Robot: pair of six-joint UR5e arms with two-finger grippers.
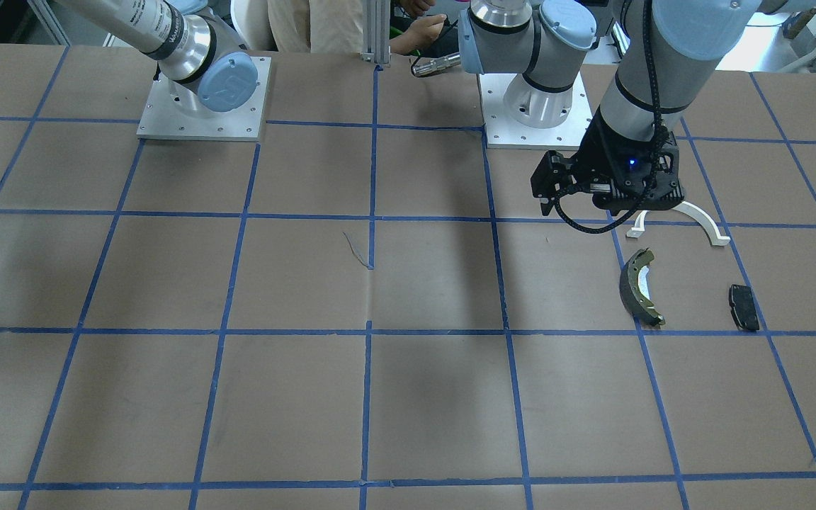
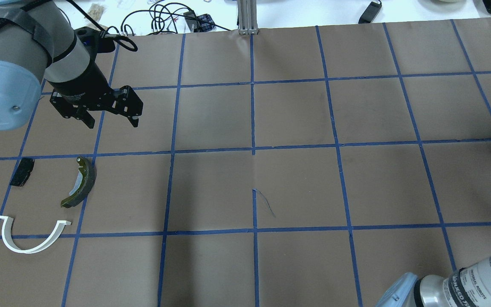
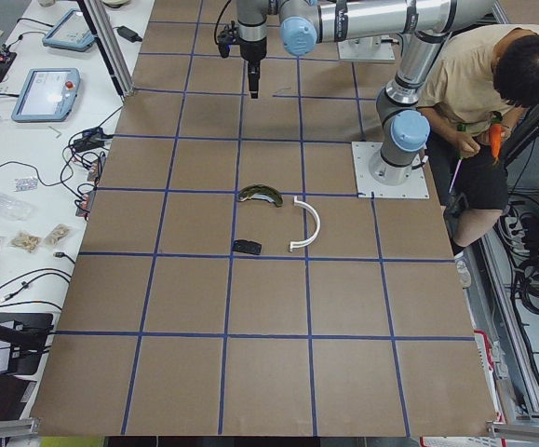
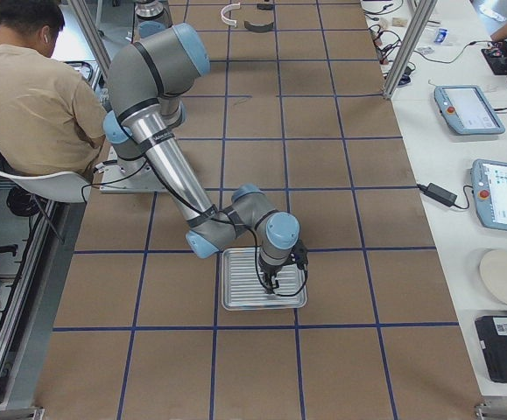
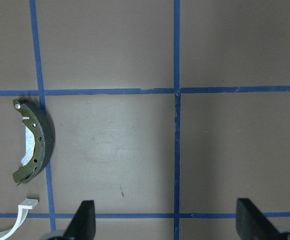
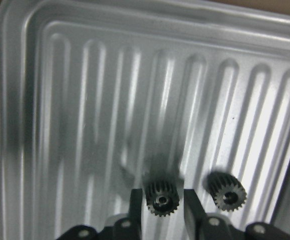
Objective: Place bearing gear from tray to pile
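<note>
On the tray [image 6: 59, 100] at the worktop's right-hand edge, the right gripper [image 6: 162, 193] flanks a bearing gear [image 6: 161, 201] — jaws pinching or not, we cannot tell — so we centre and close squarely.

On my screens the table [image 2: 296, 183] is dull brown paper, ruled into squares by blue tape [image 2: 252, 115]. I see the tray [image 6: 14, 125] as silvery-white with a pattern of parallel ribs. On it, one gear [image 6: 161, 199] and a second gear [image 6: 227, 191] are both dark grey. The brake shoe [image 5: 43, 142] is olive-green with a white patch on its inner face, the arch [image 2: 26, 250] plain white, the pad [image 2: 22, 171] black. The left gripper [image 2: 112, 124] is black, the left arm [image 2: 19, 42] grey with a pale-blue cap
</note>
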